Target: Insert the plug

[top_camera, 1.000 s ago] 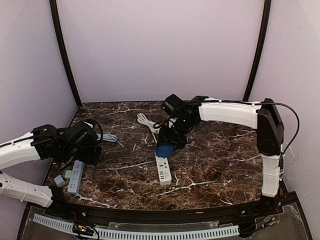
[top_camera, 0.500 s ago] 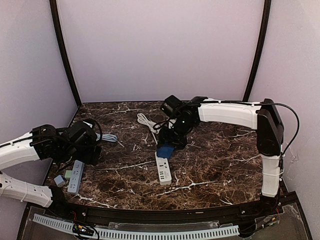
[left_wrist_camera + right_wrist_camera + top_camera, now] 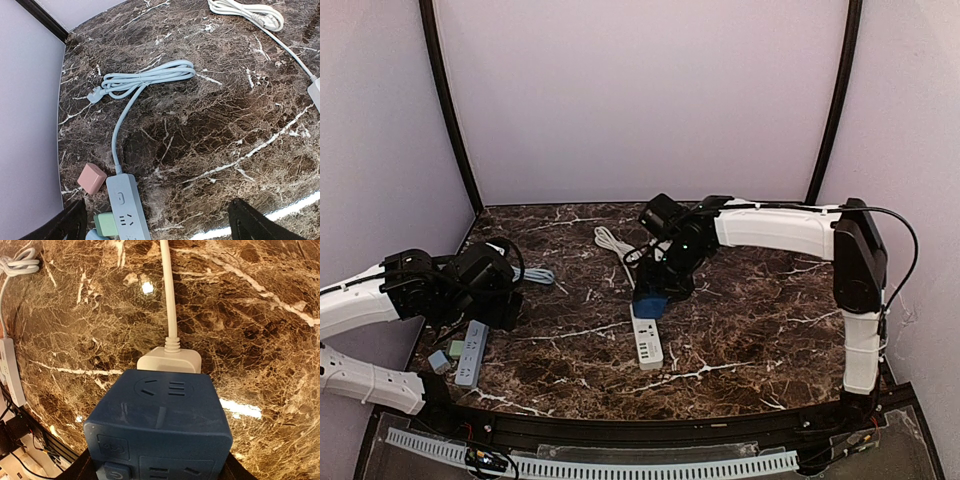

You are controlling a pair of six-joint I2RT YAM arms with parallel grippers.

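Note:
My right gripper [image 3: 657,290] is shut on a dark blue cube plug [image 3: 648,302] with sockets on its faces. In the right wrist view the blue cube plug [image 3: 160,430] fills the space between my right gripper's [image 3: 157,472] jaws. It sits over the cable end of the white power strip [image 3: 170,361], and I cannot tell whether the two touch. The white power strip [image 3: 647,342] lies mid-table, running toward the near edge. My left gripper [image 3: 160,225] is open and empty, hovering above the marble at the left.
A pale blue power strip [image 3: 127,207] lies under the left arm, with a pink adapter [image 3: 92,178] and a green adapter [image 3: 105,224] beside it. Its coiled cable [image 3: 145,77] lies further back. The white strip's cable coil [image 3: 610,240] lies behind the right gripper.
The right wrist has drifted slightly to the left with the blue cube plug still held. The left arm has not moved.

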